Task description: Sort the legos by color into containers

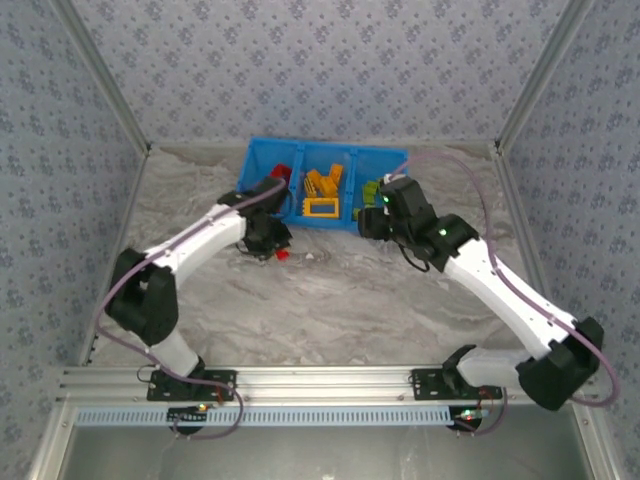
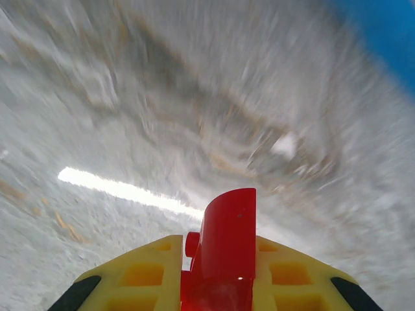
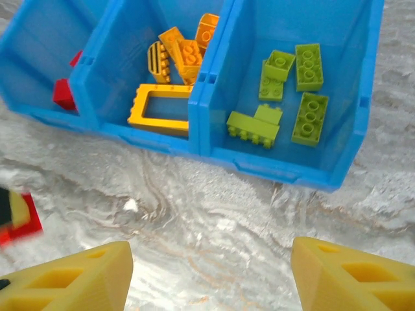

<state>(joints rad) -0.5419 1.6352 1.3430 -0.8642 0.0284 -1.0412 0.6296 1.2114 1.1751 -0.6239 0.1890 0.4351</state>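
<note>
We see a table (image 1: 330, 300) with a grey-white marbled top. The blue bin (image 1: 262, 160) stands directly on it at the far middle, its three compartments side by side. On the near side of the bin, a small white speck (image 3: 130, 205) lies on the bare surface. Left of that is a red brick (image 1: 283, 255); our left gripper holds it clear of the table.

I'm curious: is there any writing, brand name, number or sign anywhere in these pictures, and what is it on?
None readable: no word, number, label or sign shows.
blue bin: plain walls, no label.
green bricks: any mark on the studs is too small to read.
red brick: plain, and that view is blurred.
wallpaper: a repeated pattern, no letters.
</note>
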